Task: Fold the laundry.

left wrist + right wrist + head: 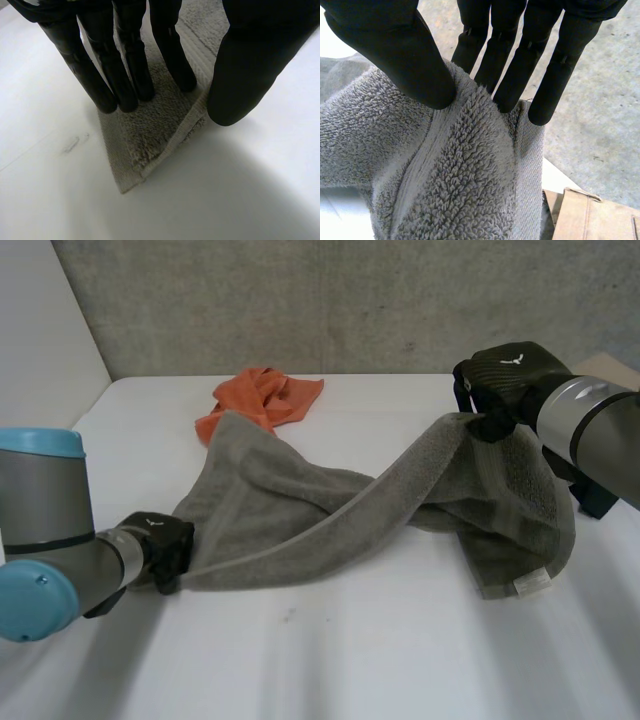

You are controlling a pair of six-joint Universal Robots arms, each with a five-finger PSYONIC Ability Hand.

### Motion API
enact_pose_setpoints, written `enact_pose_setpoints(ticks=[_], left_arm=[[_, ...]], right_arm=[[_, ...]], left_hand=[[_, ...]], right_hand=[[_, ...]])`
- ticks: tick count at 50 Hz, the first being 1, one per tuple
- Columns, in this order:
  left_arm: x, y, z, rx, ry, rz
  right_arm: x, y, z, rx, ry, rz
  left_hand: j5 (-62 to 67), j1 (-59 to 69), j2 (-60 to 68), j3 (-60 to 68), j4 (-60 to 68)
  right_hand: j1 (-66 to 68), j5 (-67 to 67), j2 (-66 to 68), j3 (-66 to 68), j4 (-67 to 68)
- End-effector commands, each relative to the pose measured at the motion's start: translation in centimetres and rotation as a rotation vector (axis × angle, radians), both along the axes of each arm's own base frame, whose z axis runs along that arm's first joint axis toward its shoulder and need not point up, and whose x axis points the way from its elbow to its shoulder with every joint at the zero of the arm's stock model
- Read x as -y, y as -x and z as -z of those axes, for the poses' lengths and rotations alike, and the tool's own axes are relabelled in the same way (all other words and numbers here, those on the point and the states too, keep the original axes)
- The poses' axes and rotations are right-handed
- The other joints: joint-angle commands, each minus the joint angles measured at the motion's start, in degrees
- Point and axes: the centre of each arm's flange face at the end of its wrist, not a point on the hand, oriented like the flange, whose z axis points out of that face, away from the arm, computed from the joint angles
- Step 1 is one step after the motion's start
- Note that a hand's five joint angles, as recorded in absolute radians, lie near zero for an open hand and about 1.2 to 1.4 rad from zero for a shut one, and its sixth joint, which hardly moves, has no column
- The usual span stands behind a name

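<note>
The left hand (pixel 125 75) rests straight fingers (pixel 172 60) on a corner of the grey towel (pixel 150 140), flat on the white table (pixel 45 180); the thumb (pixel 245 75) sits beside its hem.

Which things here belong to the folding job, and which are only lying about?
Job:
grey towel, pinched by the right hand, its corner under the left hand
orange cloth, waiting behind the towel

Lying about:
khaki trousers, at the white table's right end
</note>
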Motion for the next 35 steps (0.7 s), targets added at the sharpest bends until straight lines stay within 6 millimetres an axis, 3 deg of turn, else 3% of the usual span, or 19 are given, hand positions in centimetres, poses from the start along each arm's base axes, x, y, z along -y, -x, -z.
enact_pose_setpoints(ticks=[1, 3, 5, 9, 12, 13, 16, 17, 21, 23, 27, 30, 33, 35], left_arm=[[-0.1, 0.8, 0.9, 0.026, 0.013, 0.004], [-0.2, 0.9, 0.7, 0.030, 0.020, 0.005], [0.1, 0.8, 0.2, 0.032, 0.040, -0.006], [0.6, 0.0, -2.6, 0.015, 0.124, -0.059], [0.6, -1.0, -7.2, -0.032, 0.246, -0.107], [0.5, -1.6, -9.7, -0.061, 0.316, -0.128], [0.0, -2.6, -13.3, -0.099, 0.411, -0.154], [-0.5, -3.1, -15.4, -0.122, 0.470, -0.157], [-2.6, -3.2, -19.2, -0.168, 0.553, -0.088], [-3.5, -2.9, -19.6, -0.169, 0.535, -0.047], [-4.4, -2.4, -17.9, -0.096, 0.397, 0.047], [-3.6, -2.1, -15.7, -0.006, 0.303, 0.081], [-1.2, -1.7, -11.8, 0.101, 0.204, 0.074], [-0.2, -1.4, -10.5, 0.130, 0.176, 0.064]], right_arm=[[0.0, 0.7, -0.9, 0.030, 0.009, 0.022], [0.0, 0.8, -1.1, 0.033, 0.014, 0.026], [0.1, 1.1, -1.3, 0.034, 0.019, 0.032], [-0.1, 1.7, -2.0, 0.026, 0.024, 0.044], [-0.3, 2.6, -2.8, -0.020, 0.031, 0.044], [-0.7, 3.1, -3.2, -0.070, 0.032, 0.034], [-1.3, 4.1, -3.4, -0.174, 0.021, 0.016], [-1.9, 4.7, -3.3, -0.254, 0.001, -0.004], [-3.8, 6.1, -2.5, -0.465, -0.092, -0.077], [-4.4, 6.5, -2.0, -0.534, -0.134, -0.112], [-5.7, 7.1, 0.0, -0.660, -0.241, -0.217], [-5.3, 6.9, 2.7, -0.721, -0.304, -0.274], [-4.3, 6.7, 6.0, -0.784, -0.373, -0.304], [-3.6, 6.6, 6.9, -0.805, -0.372, -0.297]], left_hand=[[19.51, 18.36, 19.03, 19.14, 19.46], [31.40, 30.24, 30.92, 31.02, 31.35], [31.47, 30.32, 30.99, 31.10, 31.43], [31.47, 30.32, 30.99, 31.10, 31.43], [31.47, 30.32, 30.99, 31.10, 31.43], [31.47, 30.32, 30.99, 31.10, 31.43], [31.47, 30.32, 30.99, 31.10, 31.43], [31.47, 30.32, 30.99, 31.10, 31.43], [31.47, 30.32, 30.99, 31.10, 31.43], [31.47, 30.32, 30.99, 31.10, 31.43], [31.47, 30.32, 30.99, 31.10, 31.43], [31.47, 30.32, 30.99, 31.10, 31.43], [31.47, 30.32, 30.99, 31.10, 31.43], [31.47, 30.32, 30.99, 31.10, 31.43]], right_hand=[[16.70, 12.74, 12.73, 12.15, 11.44], [16.70, 12.74, 12.73, 12.15, 11.44], [16.70, 12.74, 12.73, 12.15, 11.44], [16.70, 12.74, 12.73, 12.15, 11.44], [16.70, 12.74, 12.73, 12.15, 11.44], [16.70, 12.74, 12.73, 12.15, 11.44], [16.70, 12.74, 12.73, 12.15, 11.44], [16.70, 12.74, 12.73, 12.15, 11.44], [16.70, 12.74, 12.73, 12.15, 11.44], [16.70, 12.74, 12.73, 12.15, 11.44], [16.70, 12.74, 12.73, 12.15, 11.44], [16.70, 12.74, 12.73, 12.15, 11.44], [16.70, 12.74, 12.73, 12.15, 11.44], [16.70, 12.74, 12.73, 12.15, 11.44]])
